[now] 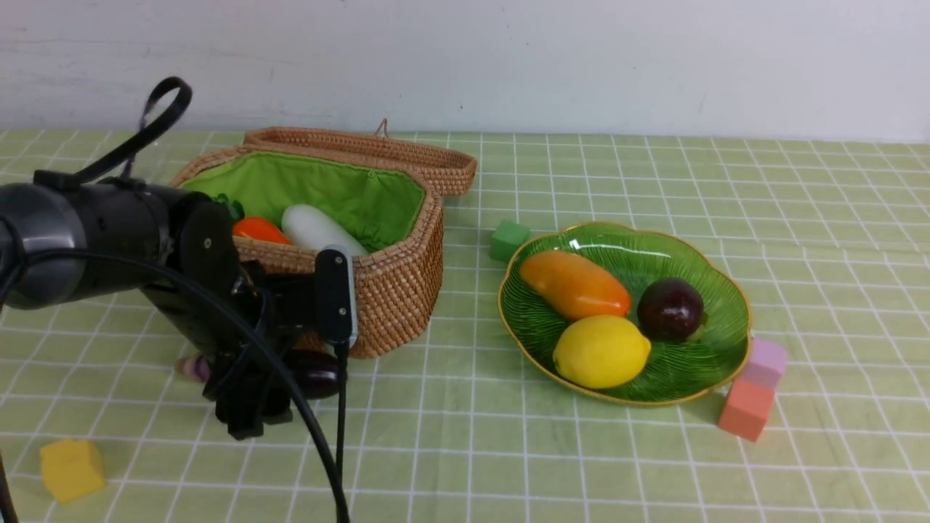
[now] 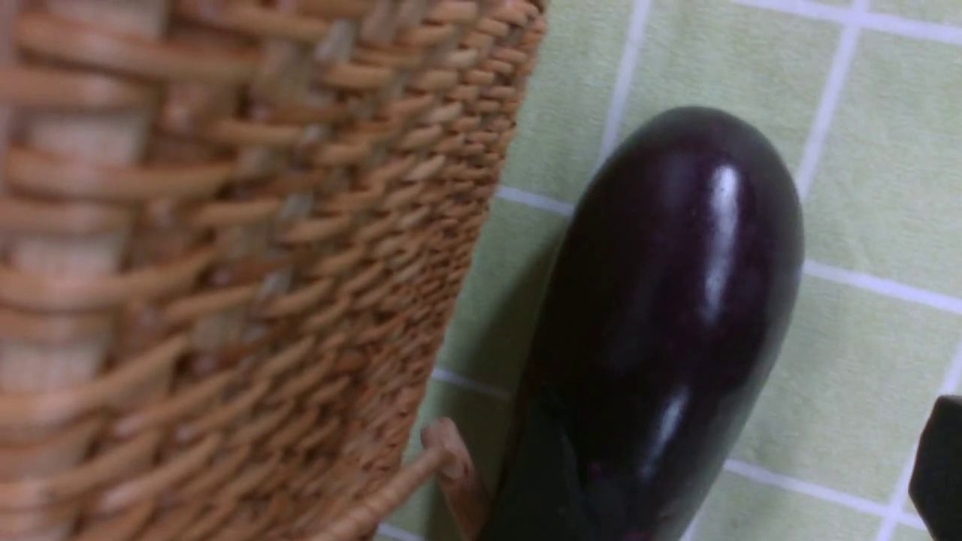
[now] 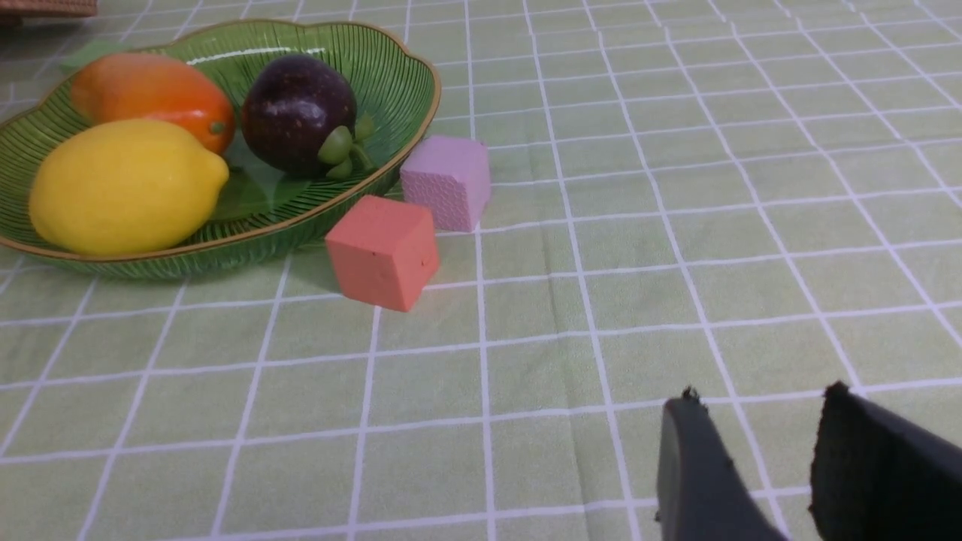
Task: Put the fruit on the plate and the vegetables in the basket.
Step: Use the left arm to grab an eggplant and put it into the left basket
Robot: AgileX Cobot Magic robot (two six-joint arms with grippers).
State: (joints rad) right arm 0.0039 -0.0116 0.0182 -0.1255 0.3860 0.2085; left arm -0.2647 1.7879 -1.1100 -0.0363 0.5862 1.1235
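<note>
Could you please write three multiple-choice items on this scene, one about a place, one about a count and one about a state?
1. Where does the eggplant lie?
A. in the basket
B. on the tablecloth beside the basket
C. on the plate

2. How many fruits lie on the plate?
A. one
B. two
C. three

3. How is the basket's lid?
A. open, folded back
B. shut
C. missing

Answers:
1 B: the left wrist view shows it on the cloth by the wicker wall.
2 C: mango, lemon and the dark purple fruit.
3 A: the green lining is exposed.
</note>
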